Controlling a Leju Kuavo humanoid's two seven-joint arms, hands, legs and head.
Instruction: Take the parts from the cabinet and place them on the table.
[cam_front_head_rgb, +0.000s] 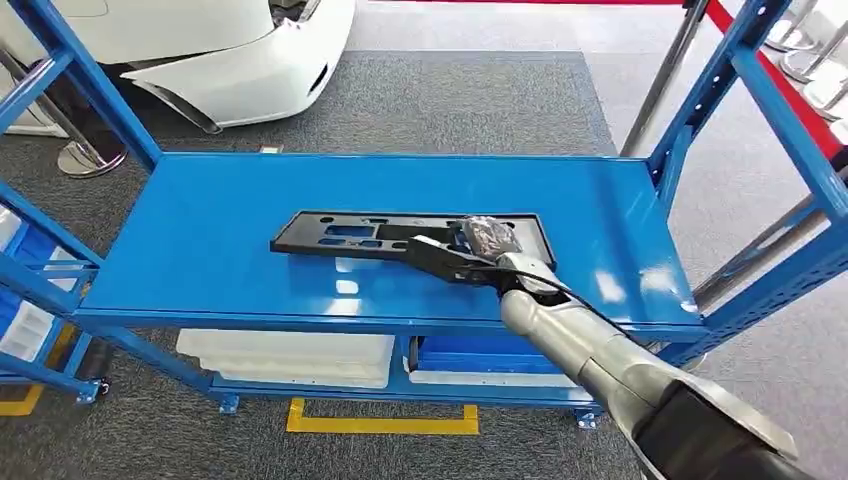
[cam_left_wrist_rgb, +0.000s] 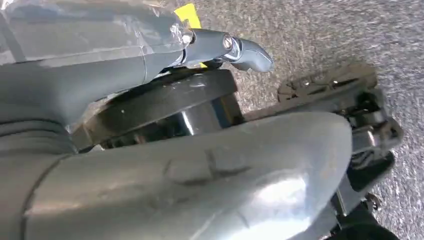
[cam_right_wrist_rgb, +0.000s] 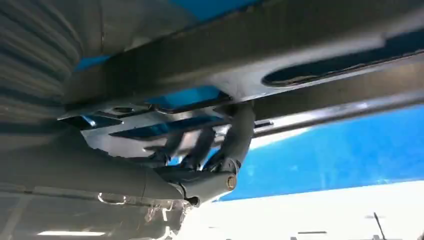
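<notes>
A long flat black plastic part with cut-outs lies across the middle of the blue cabinet shelf. My right hand is at the part's near edge toward its right end. In the right wrist view its dark fingers curl around the edge of the part and grip it, with the blue shelf showing beyond. My left hand hangs above the grey carpet, holding nothing, with one finger stretched out.
Blue uprights frame the shelf on both sides. On the lower level sit white trays and a blue bin. A white car bumper stands behind the cabinet. A yellow floor marking lies in front.
</notes>
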